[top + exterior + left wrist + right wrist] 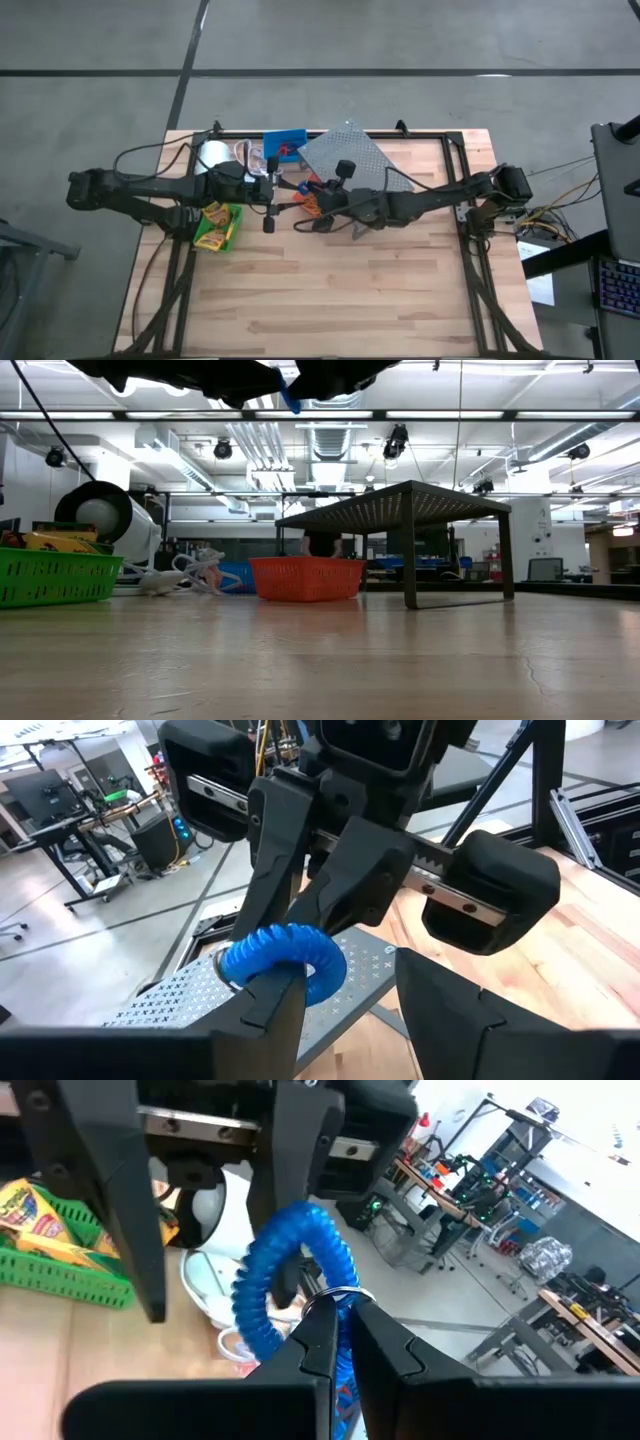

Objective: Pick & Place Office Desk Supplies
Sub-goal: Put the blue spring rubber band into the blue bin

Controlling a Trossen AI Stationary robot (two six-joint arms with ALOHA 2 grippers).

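A blue coiled ring band [290, 1275] hangs in the air between my two grippers, above the red-orange bin [313, 207]. My right gripper [338, 1330] is shut on it. My left gripper [345, 1005] faces it from the table's left, open. One left finger [275, 1010] has its tip in the ring's hole; the other stands beside the ring. The green bin [218, 228] holds the yellow-and-green crayon boxes [213, 217]. The blue bin [284, 146] sits at the far edge. My right gripper pinches the ring band between its two fingertips at the spot with a small metal ring [337, 1293]. The fingers come nearly level from the table's right. The band stands on edge, lifted clear of the table. Whether my left gripper's finger touches the band, I cannot tell.
A grey perforated metal rack [345, 155] stands at the far side behind the red-orange bin. A white roll [212, 155] with white cord lies at the far left. The near half of the wooden table [330, 300] is bare.
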